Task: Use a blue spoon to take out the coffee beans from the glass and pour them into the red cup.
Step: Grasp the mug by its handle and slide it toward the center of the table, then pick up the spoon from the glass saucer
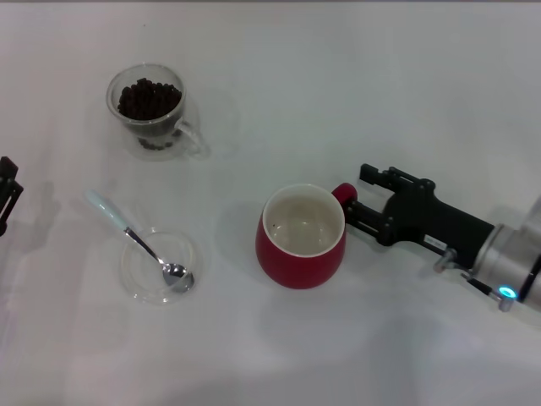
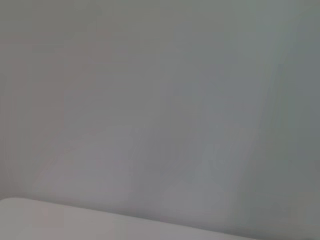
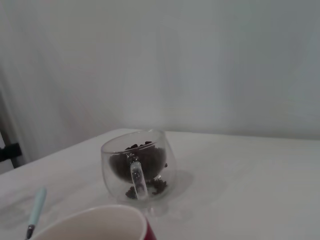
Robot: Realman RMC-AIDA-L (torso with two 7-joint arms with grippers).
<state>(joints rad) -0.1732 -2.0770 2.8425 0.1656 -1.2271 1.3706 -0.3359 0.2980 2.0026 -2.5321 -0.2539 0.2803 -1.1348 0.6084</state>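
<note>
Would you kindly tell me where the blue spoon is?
In the head view, the blue spoon lies left of the red cup, its bowl resting in a clear dish.

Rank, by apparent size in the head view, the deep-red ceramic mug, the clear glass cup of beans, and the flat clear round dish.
1. The deep-red ceramic mug, clearly largest.
2. and 3. The clear glass cup and the flat clear dish look about equally wide; I would not rank them.
</note>
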